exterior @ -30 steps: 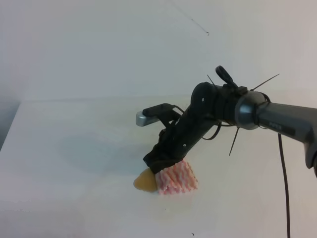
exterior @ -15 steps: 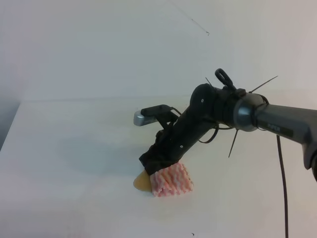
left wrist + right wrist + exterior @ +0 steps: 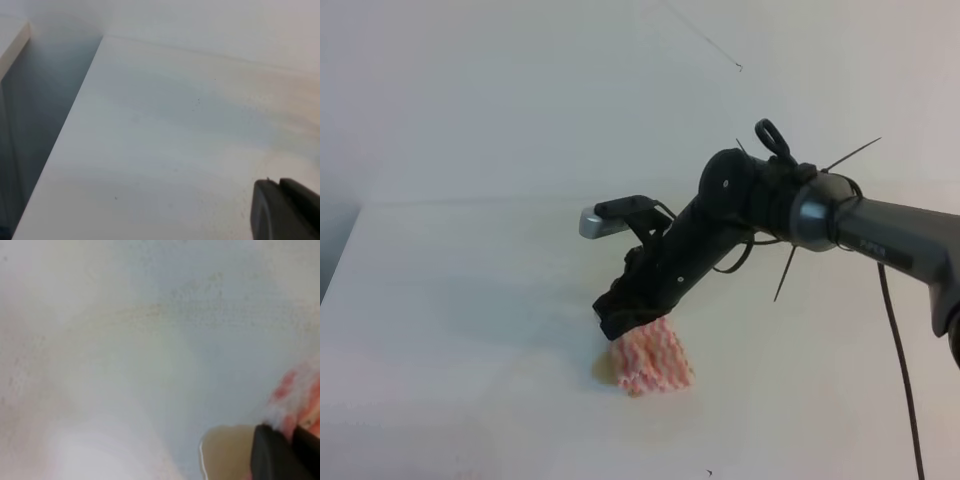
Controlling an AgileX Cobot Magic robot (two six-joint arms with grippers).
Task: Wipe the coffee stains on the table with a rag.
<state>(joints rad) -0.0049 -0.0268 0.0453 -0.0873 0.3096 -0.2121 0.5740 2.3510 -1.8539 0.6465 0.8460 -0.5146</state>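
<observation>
Rag first: the pink-and-white striped cloth sits bunched under the right gripper, whose jaws are pressed together on its upper edge, pinning it down onto the white table a little right of the middle of the high view. It looks soft and light, crumpling into a peaked heap rather than lying flat, so it will fold and drag instead of sliding stiffly; a pinch at the top fold, as here, seems the sensible hold, leaving the loose lower part to spread over the wet patch. Once soaked it may cling and smear.

Just beside the cloth's left edge a pale tan rim of the coffee stains shows, and the right wrist view catches the same tan puddle next to the dark fingertip, the blurred cloth to its right.

Compared with a second ago, gripper and cloth have shifted left, the cloth has bunched up, and it now covers most of the blotch, which was then a clear yellow-brown lump at its left side.

Out on the left, only a dark fingertip of the left gripper shows over bare tabletop; whether it is spread I cannot tell.
</observation>
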